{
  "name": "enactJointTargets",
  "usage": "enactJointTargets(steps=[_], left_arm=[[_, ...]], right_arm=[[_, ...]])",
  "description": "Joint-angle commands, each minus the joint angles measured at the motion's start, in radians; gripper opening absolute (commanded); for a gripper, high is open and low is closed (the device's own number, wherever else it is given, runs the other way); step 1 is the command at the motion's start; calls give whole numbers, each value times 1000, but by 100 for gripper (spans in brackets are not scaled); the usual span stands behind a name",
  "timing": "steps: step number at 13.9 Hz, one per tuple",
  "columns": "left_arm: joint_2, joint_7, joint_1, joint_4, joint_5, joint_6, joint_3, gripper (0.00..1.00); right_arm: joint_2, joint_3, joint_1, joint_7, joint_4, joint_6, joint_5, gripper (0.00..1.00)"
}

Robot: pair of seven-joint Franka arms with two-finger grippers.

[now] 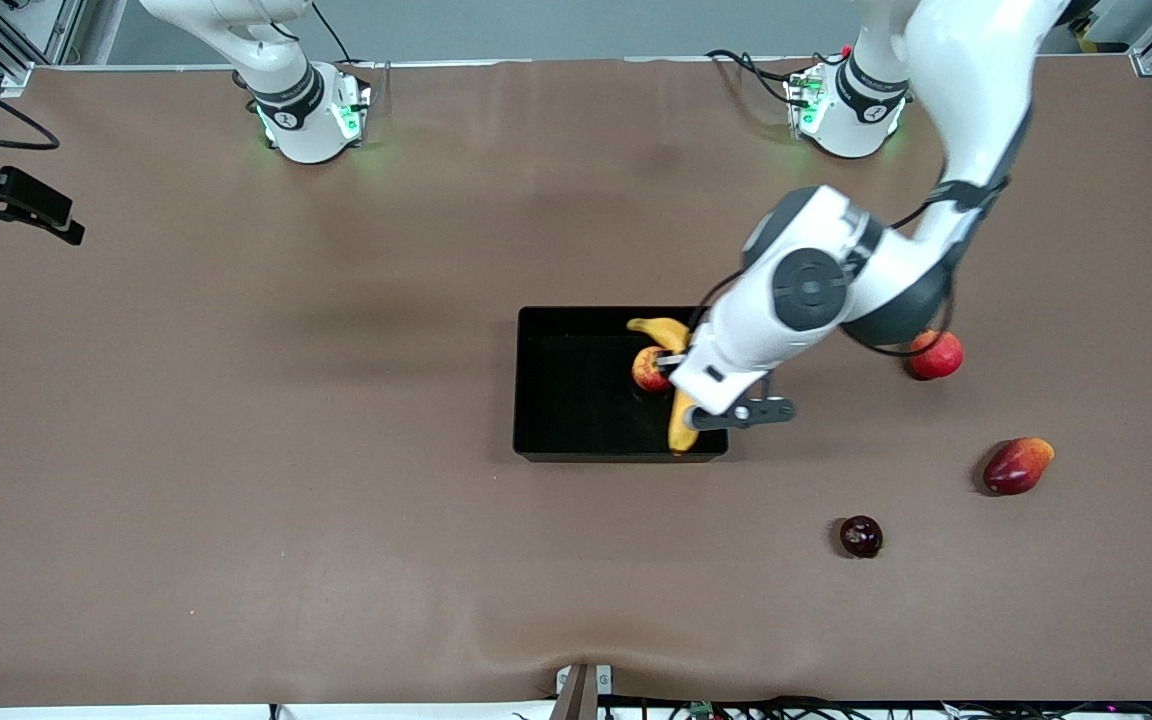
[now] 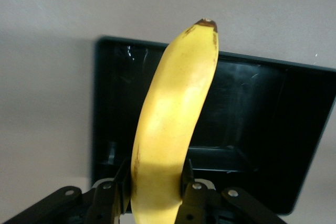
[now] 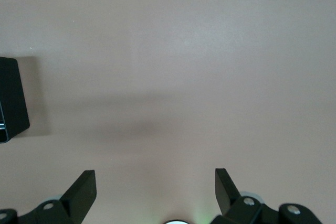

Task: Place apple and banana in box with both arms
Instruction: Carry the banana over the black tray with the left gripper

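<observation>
The black box (image 1: 576,400) lies mid-table. The apple (image 1: 647,369) sits in it, at the end toward the left arm. My left gripper (image 1: 688,392) hangs over that end of the box, shut on the banana (image 1: 681,422), whose ends stick out from under the hand. In the left wrist view the fingers (image 2: 187,174) clamp the banana (image 2: 173,124) over the box (image 2: 252,124). My right gripper (image 3: 156,182) is open and empty over bare table, and a corner of the box (image 3: 10,98) shows there. The right arm waits, its hand at the edge of the front view.
A plain red round fruit (image 1: 936,355), an elongated dark-red-and-orange fruit (image 1: 1018,466) and a small dark fruit (image 1: 861,536) lie toward the left arm's end of the table. My black right gripper juts in at the right arm's end.
</observation>
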Motion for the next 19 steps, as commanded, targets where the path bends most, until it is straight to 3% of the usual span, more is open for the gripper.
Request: enactJointTargets(steps=[1,6,10,16,17,18,19], left_arm=[[67,-157,-86,61,41,31,31,0],[133,-279,-278,64,38,139,178,0],[219,-328,-360,118,39,190,224,0],[299,-337,-449,121,38,312,309,1],[307,-336,-450,120,39,320,310,13],[308,-331,-449,118,39,320,310,37],[308,-325,-449,117,47,320,316,99]], right_arm=[[24,-7,-4,-13,20,2,0,100],[24,-5,-12,-14,20,2,3,100],[24,-5,-17,-16,23,5,0,100],[24,-5,-15,-16,29,4,1,100],[24,-5,-17,-16,27,4,1,100],[24,-5,-17,-16,27,4,1,100],[24,-5,-17,-16,27,4,1,100]])
